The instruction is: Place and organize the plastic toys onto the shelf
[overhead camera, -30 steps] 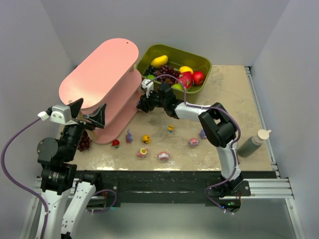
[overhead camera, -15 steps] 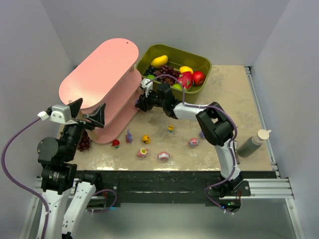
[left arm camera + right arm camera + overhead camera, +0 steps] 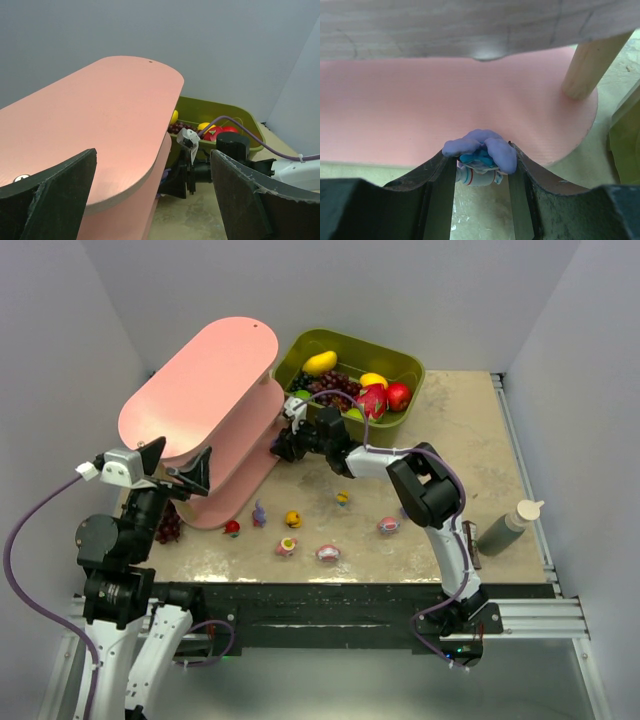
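Observation:
The pink three-tier shelf (image 3: pixel 205 390) stands at the back left. My right gripper (image 3: pixel 284 448) is shut on a purple and blue toy (image 3: pixel 480 152) and holds it at the rim of the bottom tier (image 3: pixel 420 100), under the middle board. Other toys lie on the table in front: red (image 3: pixel 232 528), purple (image 3: pixel 259 512), yellow (image 3: pixel 293 519), pink (image 3: pixel 287 546), pink (image 3: pixel 327 553), pink (image 3: pixel 388 525) and a small yellow one (image 3: pixel 343 498). My left gripper (image 3: pixel 185 475) is open and empty, raised by the shelf's left end, facing its top board (image 3: pixel 100 115).
An olive bin (image 3: pixel 400 365) of larger fruits stands behind the right gripper, close to the shelf. A dark grape bunch (image 3: pixel 168 525) lies by the shelf's near left foot. A grey bottle (image 3: pixel 508 525) stands at the right edge. A wooden shelf post (image 3: pixel 585 65) is right of the held toy.
My right gripper has moved a little left toward the shelf's bottom tier with the purple toy, and its elbow has shifted left. The left arm has not moved.

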Available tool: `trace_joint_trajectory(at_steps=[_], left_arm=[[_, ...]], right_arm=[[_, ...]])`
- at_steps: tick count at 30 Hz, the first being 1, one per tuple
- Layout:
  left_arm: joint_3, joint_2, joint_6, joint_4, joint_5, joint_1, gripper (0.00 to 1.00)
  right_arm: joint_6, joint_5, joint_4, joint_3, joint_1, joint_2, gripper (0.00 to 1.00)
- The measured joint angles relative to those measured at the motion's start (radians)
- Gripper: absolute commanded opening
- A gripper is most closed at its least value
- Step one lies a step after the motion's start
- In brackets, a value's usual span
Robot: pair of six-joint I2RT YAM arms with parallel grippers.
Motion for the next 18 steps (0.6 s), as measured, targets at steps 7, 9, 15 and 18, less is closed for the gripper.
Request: trace_joint_trajectory(at_steps=[7, 9, 15, 18], left_arm=[[0.000, 0.003, 0.000, 0.000, 0.000, 0.007, 0.99], [0.000, 0.003, 0.000, 0.000, -0.001, 0.007, 0.99], [0.000, 0.005, 0.000, 0.000, -0.002, 0.011, 0.99], [0.000, 0.005, 0.000, 0.000, -0.002, 0.013, 0.99]], right_arm=[[0.022, -0.011, 0.020, 0.015, 0.000, 0.012, 0.17], [0.025, -0.014, 0.024, 0.021, 0.000, 0.020, 0.19], [0.031, -0.027, 0.025, 0.031, -0.002, 0.035, 0.21], [0.032, -0.028, 0.014, 0.036, -0.003, 0.035, 0.24]])
